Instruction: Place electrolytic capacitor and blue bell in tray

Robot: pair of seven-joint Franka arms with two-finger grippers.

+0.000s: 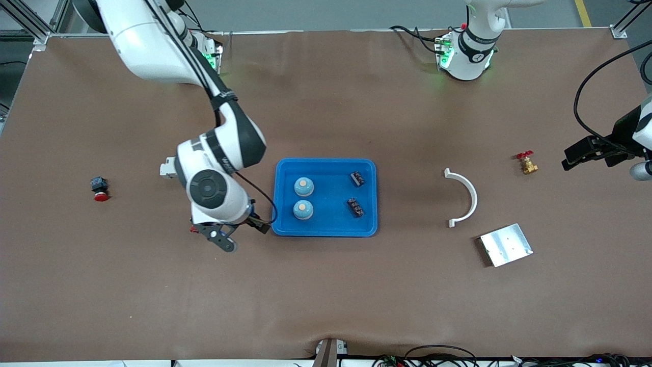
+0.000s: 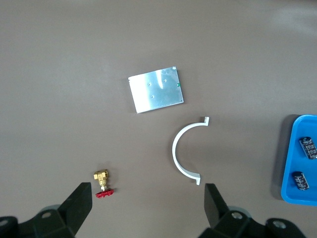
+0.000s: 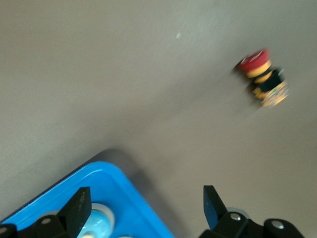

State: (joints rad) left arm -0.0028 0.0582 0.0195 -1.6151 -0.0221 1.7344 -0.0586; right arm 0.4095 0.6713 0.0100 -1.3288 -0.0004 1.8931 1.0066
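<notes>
The bright blue tray (image 1: 331, 227) lies mid-table. In it are two blue bells (image 1: 303, 186) (image 1: 303, 209) and two dark electrolytic capacitors (image 1: 357, 178) (image 1: 355, 207). My right gripper (image 1: 243, 234) is open and empty. It hangs over the tray's rim at the right arm's end. Its wrist view shows the tray corner (image 3: 114, 183) and a bell (image 3: 96, 223) between the fingers (image 3: 79, 208). My left gripper (image 1: 570, 160) is open and empty, and waits over the table at the left arm's end. Its wrist view shows the tray's edge (image 2: 292, 158) with both capacitors (image 2: 309, 147) (image 2: 300, 180).
A red push button (image 1: 100, 188) (image 3: 262, 77) lies toward the right arm's end. A brass valve with red handle (image 1: 527, 163) (image 2: 102, 181), a white half ring (image 1: 464, 198) (image 2: 183, 153) and a silver plate (image 1: 506, 244) (image 2: 156, 89) lie toward the left arm's end.
</notes>
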